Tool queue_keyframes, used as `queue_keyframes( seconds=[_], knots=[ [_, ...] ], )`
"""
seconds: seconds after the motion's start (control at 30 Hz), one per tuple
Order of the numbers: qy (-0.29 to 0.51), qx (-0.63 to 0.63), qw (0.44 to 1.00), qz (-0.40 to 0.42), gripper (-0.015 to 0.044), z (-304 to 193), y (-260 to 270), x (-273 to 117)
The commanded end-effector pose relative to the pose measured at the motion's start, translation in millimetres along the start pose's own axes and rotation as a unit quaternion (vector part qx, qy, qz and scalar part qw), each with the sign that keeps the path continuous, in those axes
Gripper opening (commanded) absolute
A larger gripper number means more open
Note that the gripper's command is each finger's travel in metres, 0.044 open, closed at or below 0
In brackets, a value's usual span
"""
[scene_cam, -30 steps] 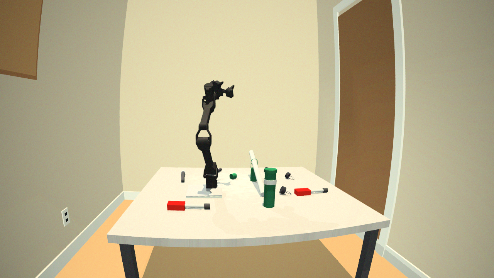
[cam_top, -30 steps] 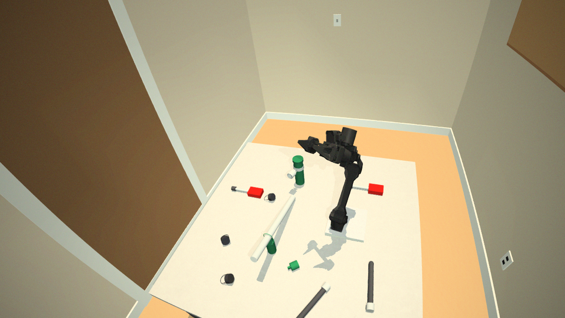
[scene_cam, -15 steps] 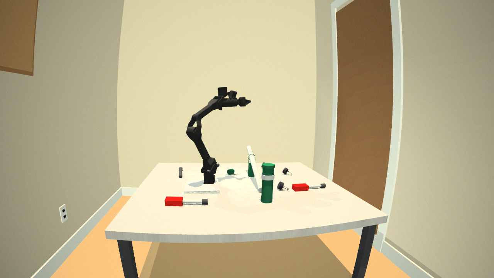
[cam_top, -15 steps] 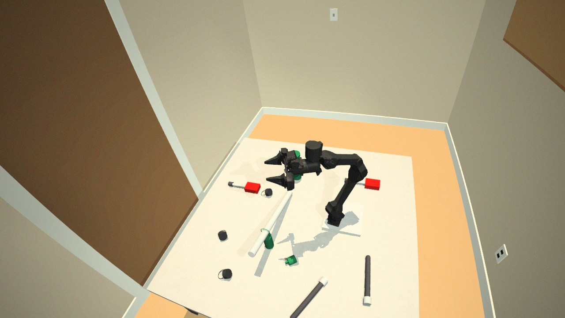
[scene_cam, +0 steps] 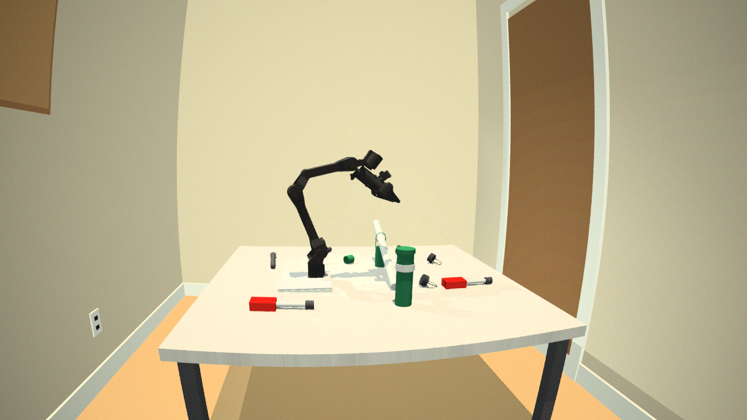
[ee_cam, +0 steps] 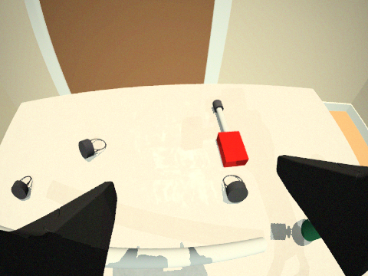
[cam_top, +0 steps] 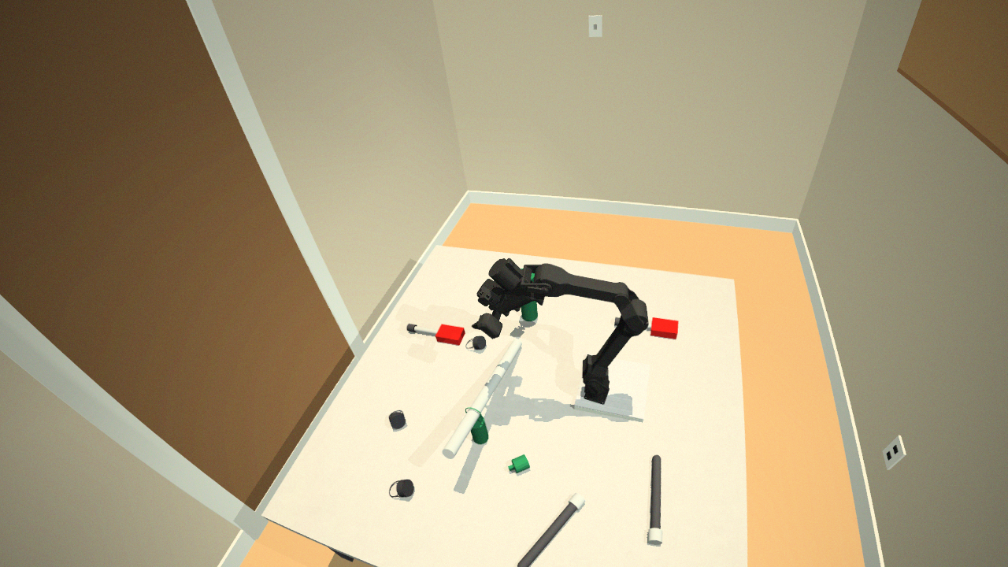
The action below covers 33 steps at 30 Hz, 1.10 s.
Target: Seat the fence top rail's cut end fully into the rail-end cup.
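Note:
The white rail [cam_top: 461, 431] [scene_cam: 387, 261] [ee_cam: 238, 250] passes through the green loop [cam_top: 472, 409] [scene_cam: 380, 236] of the cap on the small post [cam_top: 479, 431]. It slopes down to its cut end, which is low at the table near the big green post [cam_top: 529, 310] [scene_cam: 403, 291] [ee_cam: 310, 231] and outside any cup. The white brace band [scene_cam: 404, 268] is around the post, a little below its cap [scene_cam: 405, 249]. The rail-end cup is not visible. My gripper [scene_cam: 398, 201] [ee_cam: 200, 178] is open and empty, high above the rail, and hides the upper post in the top view.
Red blocks with rods [cam_top: 450, 334] [cam_top: 664, 328] lie on either side. Several black looped caps [cam_top: 479, 342] [cam_top: 396, 420] [cam_top: 404, 487] lie left of the rail. A green fitting [cam_top: 520, 463] and dark rods [cam_top: 656, 493] [cam_top: 553, 530] lie towards the near edge.

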<state>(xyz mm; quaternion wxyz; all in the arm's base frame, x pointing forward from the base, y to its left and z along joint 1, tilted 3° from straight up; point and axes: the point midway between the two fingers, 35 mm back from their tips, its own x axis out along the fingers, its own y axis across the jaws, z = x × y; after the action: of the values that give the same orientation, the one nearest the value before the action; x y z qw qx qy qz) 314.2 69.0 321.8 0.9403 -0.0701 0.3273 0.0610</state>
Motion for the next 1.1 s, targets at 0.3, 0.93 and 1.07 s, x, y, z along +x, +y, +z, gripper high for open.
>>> queue_keyframes(
  seconds=[0.3, 0.93, 1.07],
  knots=[
    [0.196, 0.099, 0.975, -0.044, 0.0440, -82.3, -64.0, 32.0],
    [0.204, -0.479, 0.852, 0.058, 0.0440, -100.3, -188.6, 52.3],
    [0.198, -0.584, 0.784, 0.078, 0.0440, -108.9, -215.5, 51.5]
  ],
)
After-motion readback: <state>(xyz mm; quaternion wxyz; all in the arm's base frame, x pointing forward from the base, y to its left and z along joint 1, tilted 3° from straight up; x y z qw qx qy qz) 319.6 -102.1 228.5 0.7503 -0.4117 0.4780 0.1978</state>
